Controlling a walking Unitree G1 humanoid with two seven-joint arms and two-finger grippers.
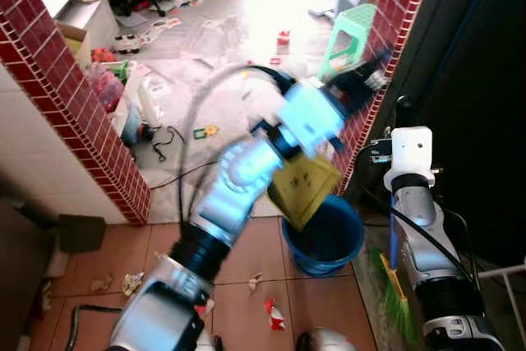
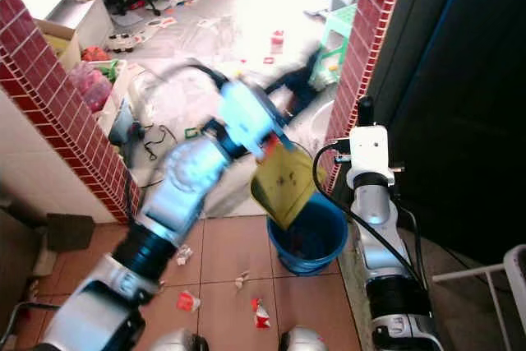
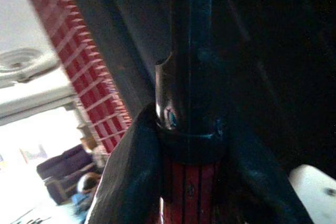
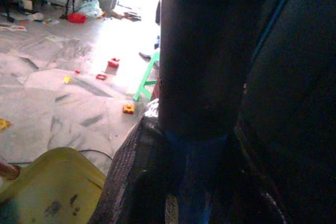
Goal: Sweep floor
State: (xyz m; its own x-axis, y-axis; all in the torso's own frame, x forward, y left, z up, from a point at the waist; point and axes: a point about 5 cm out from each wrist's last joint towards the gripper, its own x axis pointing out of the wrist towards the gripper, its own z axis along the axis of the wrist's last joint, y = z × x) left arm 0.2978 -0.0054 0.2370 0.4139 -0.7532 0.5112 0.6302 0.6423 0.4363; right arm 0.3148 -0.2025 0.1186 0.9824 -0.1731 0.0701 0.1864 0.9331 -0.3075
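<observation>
Tipping yellow dustpan (image 1: pixel 306 185) over blue bucket (image 1: pixel 329 240), left end effector (image 1: pixel 362 80) clamped on its handle.

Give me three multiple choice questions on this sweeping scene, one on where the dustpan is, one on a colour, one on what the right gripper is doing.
1. Where is the yellow dustpan?
A. flat on the floor
B. tilted above the bucket
C. on the stool

2. What colour is the bucket?
A. blue
B. red
C. white

3. What state is the right gripper in?
A. open over the litter
B. shut on a cup
C. shut on the broom handle

Key: 1 B, the left gripper holds the dustpan raised and slanted over the bucket's rim. 2 A, the bucket's wall is blue. 3 C, its fingers clasp the broom handle on both sides.
</observation>
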